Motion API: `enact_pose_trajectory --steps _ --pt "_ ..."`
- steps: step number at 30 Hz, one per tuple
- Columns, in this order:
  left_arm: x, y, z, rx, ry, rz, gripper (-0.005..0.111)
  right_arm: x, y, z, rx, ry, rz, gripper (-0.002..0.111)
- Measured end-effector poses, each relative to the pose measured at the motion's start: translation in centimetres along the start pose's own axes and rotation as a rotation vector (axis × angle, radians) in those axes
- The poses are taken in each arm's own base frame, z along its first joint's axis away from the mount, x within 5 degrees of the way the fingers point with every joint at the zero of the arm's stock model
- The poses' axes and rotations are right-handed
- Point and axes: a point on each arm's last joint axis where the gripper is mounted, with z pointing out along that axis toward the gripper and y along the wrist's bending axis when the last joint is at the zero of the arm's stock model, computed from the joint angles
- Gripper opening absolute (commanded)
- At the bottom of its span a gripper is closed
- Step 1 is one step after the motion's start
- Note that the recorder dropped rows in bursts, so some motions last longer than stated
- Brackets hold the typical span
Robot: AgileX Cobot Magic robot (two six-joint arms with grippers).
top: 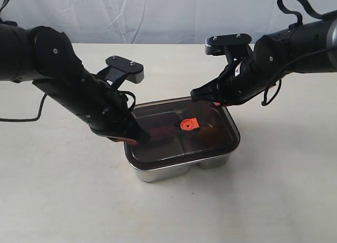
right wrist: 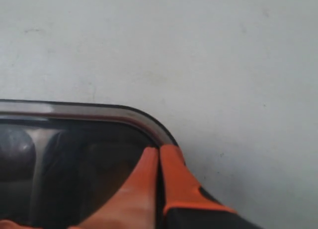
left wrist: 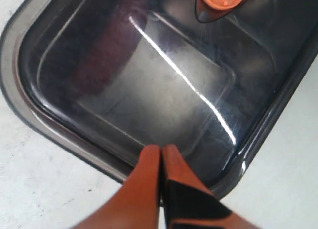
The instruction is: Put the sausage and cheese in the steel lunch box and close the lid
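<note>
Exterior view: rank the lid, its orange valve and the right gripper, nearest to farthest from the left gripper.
1. The lid: the left gripper tip sits on its near-left corner.
2. The orange valve: lid's centre.
3. The right gripper: at the far edge.

- sausage (left wrist: 102, 60): just a dim reddish smear through the tinted lid (left wrist: 164, 90)
- cheese: can't make out under lid
- lid cut off by frame edges, both wrist views
- steel lunch box (top: 174, 170): inside mostly hidden

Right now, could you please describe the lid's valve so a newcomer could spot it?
On the pale table sits a steel lunch box under a dark see-through lid. At the lid's centre is the valve, the only small round orange knob.
</note>
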Motion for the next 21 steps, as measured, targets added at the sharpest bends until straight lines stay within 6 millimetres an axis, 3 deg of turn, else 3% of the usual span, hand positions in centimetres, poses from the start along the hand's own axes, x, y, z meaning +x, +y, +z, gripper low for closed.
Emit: enact_pose_trajectory --steps 13,21 --pt "0.3 0.4 1.9 0.015 0.072 -0.019 0.000 -0.1 0.1 0.4 -0.007 -0.003 0.002 0.000" --pt "0.3 0.4 2.5 0.039 0.109 -0.035 0.000 0.0 1.7 1.7 -0.020 -0.005 -0.071 0.000"
